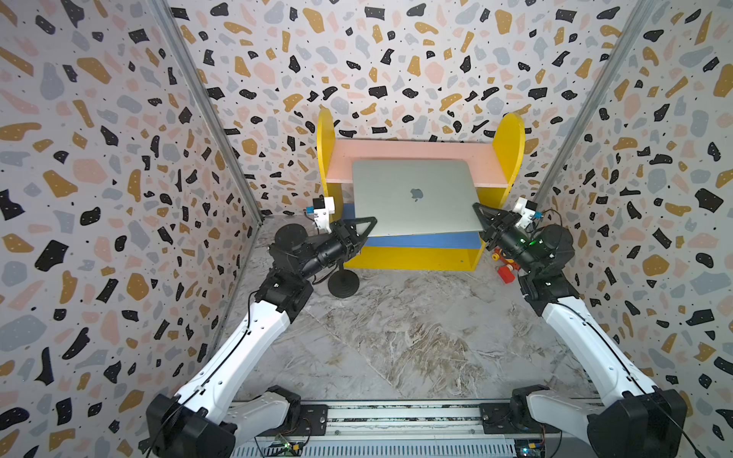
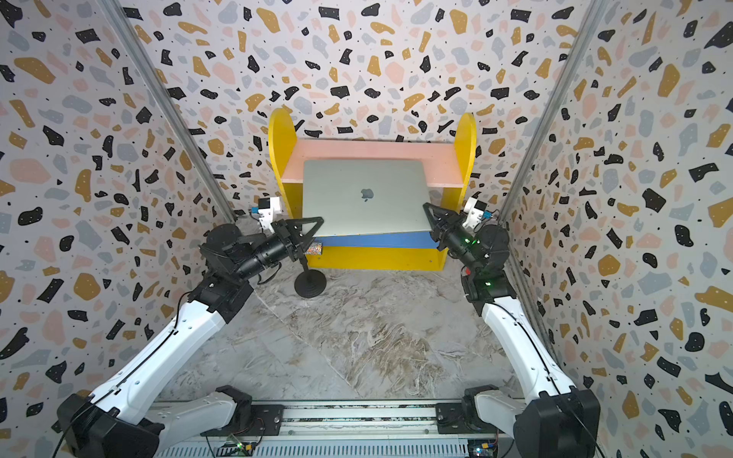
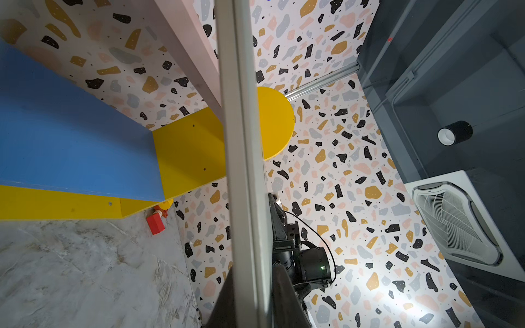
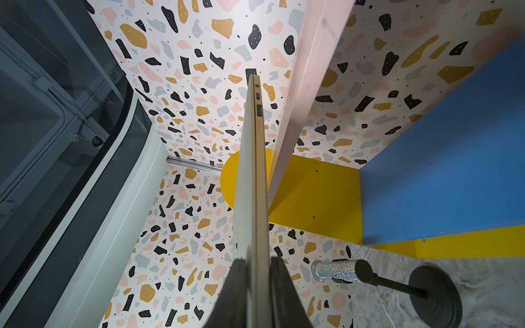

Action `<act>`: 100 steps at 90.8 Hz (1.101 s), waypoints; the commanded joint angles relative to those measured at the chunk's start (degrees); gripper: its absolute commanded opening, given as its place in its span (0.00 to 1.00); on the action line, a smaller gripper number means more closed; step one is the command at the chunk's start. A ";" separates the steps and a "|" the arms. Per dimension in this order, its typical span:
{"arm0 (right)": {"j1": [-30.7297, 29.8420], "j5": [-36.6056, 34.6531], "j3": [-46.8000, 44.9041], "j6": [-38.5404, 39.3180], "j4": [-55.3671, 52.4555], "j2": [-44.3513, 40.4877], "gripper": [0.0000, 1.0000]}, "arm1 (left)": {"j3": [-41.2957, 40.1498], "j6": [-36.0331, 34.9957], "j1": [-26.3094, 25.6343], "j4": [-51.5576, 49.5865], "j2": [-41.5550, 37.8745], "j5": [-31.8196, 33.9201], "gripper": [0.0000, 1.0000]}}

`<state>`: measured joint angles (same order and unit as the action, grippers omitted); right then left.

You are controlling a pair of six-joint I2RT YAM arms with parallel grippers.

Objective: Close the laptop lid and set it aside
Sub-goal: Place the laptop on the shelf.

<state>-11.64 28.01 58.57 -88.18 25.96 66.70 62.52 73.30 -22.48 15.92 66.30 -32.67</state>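
From my console, the laptop (image 1: 412, 194) shows a smooth, matt silver metal shell. The shelf (image 1: 412, 259) looks like painted wood, flat and dull. The desk (image 1: 396, 337) has a marbled stone look with a faint sheen. The left pincer (image 1: 373, 220) and right pincer (image 1: 476, 207) are matt black plastic. The handle (image 4: 335, 271) on the matt black stand (image 4: 434, 295) is rough with silver glitter.

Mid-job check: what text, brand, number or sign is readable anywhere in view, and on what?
Words or numbers: none readable.
Brand sign, no lettering: pale apple logo centred on the flat lid of the thin silver-grey laptop.
Small green circuit board at the near edge: print too small to read.
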 commanded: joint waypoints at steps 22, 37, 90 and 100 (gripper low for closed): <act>-3.66 11.83 7.49 1.98 2.92 2.94 0.00 | 6.34 -0.44 0.34 11.98 7.37 -8.21 0.00; -3.53 11.22 8.81 1.80 2.93 4.76 0.00 | 8.87 1.56 1.41 12.89 10.71 -9.67 0.00; -2.64 8.49 13.42 1.13 -0.92 8.66 0.00 | 13.70 11.26 3.73 18.64 19.19 -10.23 0.00; -2.54 8.21 13.89 0.49 -0.63 9.63 0.00 | 15.27 11.73 3.84 18.70 20.15 -10.23 0.00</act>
<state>-11.14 25.82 68.84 -88.09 21.34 76.88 73.67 85.54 -16.32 26.28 85.80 -37.95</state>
